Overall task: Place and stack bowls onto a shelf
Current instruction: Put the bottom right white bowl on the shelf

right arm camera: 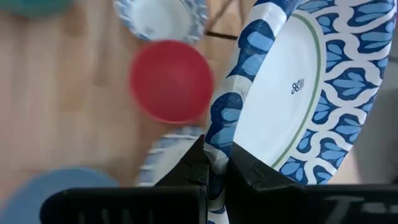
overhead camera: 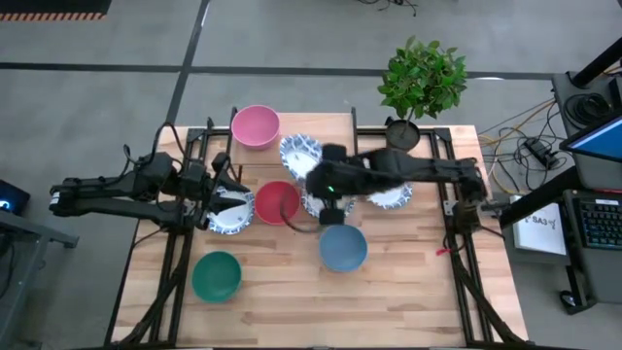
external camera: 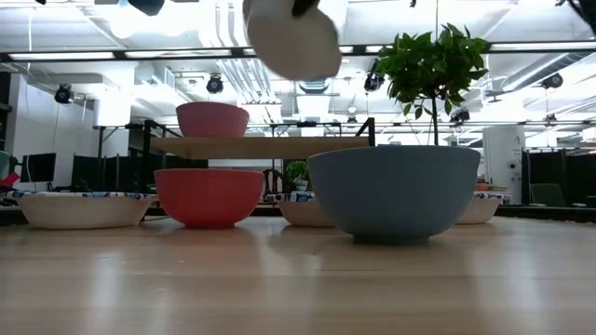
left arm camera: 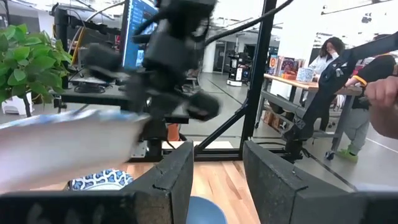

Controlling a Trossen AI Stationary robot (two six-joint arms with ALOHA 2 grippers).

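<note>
Right gripper (right arm camera: pixel 216 167) — clamped on patterned bowl (right arm camera: pixel 292 93) rim

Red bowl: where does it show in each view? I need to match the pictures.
High: red bowl at table centre, beside the blue bowl.
Low: left of centre, under the shelf.
Left wrist: not in it.
Right wrist: centre.
Shared landmark: blue bowl, in all four.

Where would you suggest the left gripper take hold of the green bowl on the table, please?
By its rim, coming straight down from above. The green bowl sits upright and open on the table, standing apart from the other bowls, so a finger can slip inside the wall and one outside. The left gripper, open, is nearest; the right gripper already pinches a patterned bowl.
</note>
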